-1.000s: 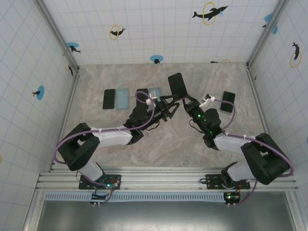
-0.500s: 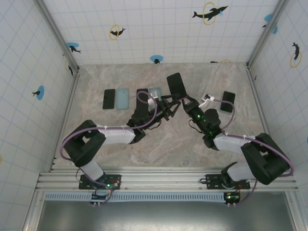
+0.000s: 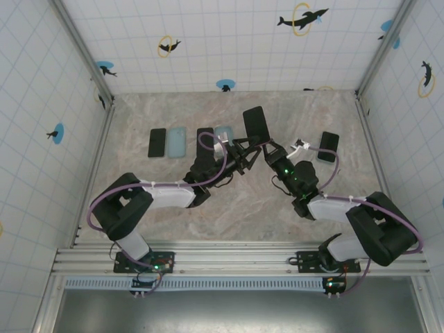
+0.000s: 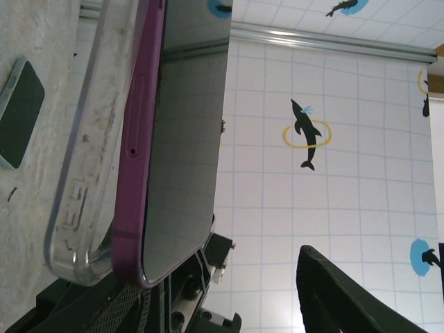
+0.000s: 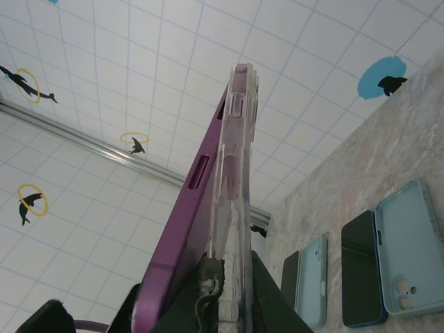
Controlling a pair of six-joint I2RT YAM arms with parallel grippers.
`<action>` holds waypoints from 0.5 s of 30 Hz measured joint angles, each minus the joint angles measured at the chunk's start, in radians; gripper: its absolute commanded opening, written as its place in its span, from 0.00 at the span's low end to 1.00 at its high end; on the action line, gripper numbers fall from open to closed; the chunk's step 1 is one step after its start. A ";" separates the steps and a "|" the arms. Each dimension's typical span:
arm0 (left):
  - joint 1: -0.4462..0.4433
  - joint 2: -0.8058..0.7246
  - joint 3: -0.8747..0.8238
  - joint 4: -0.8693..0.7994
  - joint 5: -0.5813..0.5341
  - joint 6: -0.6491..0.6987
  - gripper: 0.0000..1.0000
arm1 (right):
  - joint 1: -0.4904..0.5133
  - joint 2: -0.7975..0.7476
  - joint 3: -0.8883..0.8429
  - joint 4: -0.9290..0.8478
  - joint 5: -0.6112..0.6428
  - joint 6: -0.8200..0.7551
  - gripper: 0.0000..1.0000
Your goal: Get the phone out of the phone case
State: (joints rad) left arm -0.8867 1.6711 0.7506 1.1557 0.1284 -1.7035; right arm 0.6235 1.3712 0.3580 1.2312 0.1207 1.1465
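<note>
Phone (image 4: 184,139) stood on end, raised above mid-table, with its lower corner lifted from the clear phone case (image 4: 97,152). Right gripper (image 3: 266,146) stayed clamped on the phone case's bottom edge. Left gripper (image 3: 243,154) had narrowed slightly yet remained unclosed, one finger (image 4: 347,298) clear of the screen. Separation appeared barely begun.

Fingers (image 5: 270,309) clamp the upright clear case (image 5: 234,173), the purple phone (image 5: 182,239) partly parted from it.
</note>
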 measured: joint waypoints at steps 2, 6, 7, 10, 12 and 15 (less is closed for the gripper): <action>0.001 0.000 -0.002 0.000 -0.026 0.000 0.56 | 0.012 0.000 -0.009 0.011 0.015 -0.014 0.00; 0.005 0.006 -0.002 0.003 -0.066 0.000 0.53 | 0.036 -0.002 -0.029 0.037 0.042 -0.043 0.00; 0.005 0.010 0.000 0.003 -0.071 0.000 0.52 | 0.041 -0.002 -0.038 0.045 0.050 -0.050 0.00; 0.005 0.032 0.012 0.003 -0.083 0.000 0.45 | 0.057 -0.002 -0.056 0.058 0.086 -0.063 0.00; 0.004 0.048 0.025 0.001 -0.088 -0.002 0.36 | 0.066 -0.002 -0.060 0.060 0.114 -0.063 0.00; 0.004 0.064 0.043 -0.003 -0.089 -0.003 0.26 | 0.083 -0.002 -0.060 0.068 0.154 -0.062 0.00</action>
State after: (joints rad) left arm -0.8829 1.7351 0.7937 1.1530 0.0395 -1.7061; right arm 0.7063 1.3689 0.2981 1.2995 0.2749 1.0847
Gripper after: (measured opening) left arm 0.299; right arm 0.124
